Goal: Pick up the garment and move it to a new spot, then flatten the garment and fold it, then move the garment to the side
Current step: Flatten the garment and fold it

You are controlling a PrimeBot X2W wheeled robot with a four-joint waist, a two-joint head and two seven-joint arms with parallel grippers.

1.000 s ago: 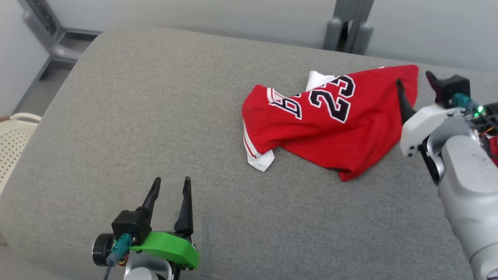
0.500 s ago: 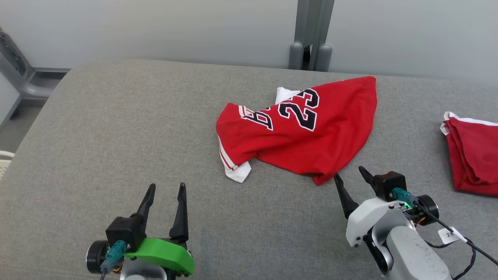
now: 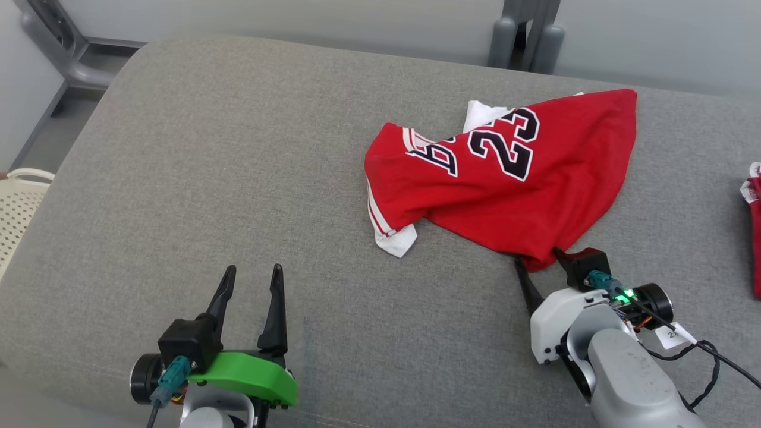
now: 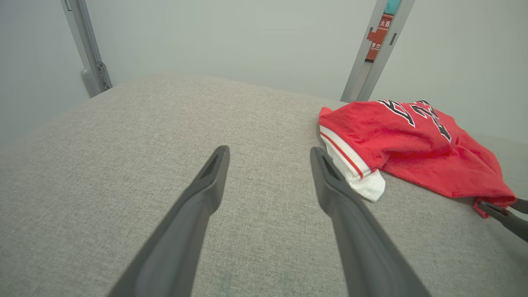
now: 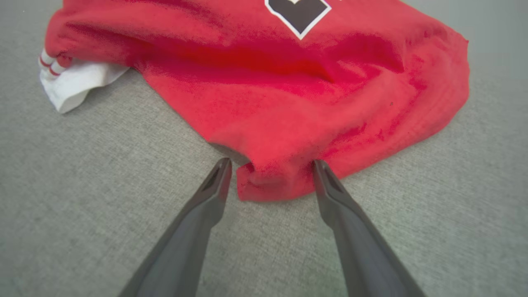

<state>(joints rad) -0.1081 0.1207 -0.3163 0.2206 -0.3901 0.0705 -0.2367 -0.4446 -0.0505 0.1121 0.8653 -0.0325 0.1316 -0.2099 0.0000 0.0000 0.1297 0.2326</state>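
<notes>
Red garment (image 3: pixel 505 178) crumpled on grey cushion (image 3: pixel 238 148) | right tool (image 3: pixel 538 260) apart, straddling near corner | left tool (image 3: pixel 252 269) apart

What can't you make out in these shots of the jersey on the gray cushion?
- Head view: the lettering beside the 23 on the red jersey is partly folded under itself.
- Head view: a second red garment is cut off by the right edge.
- Left wrist view: the red sign on the post is too small to read.

Test lab: padded grey bench (image 3: pixel 238 148), bare walls (image 3: pixel 297 18)
</notes>
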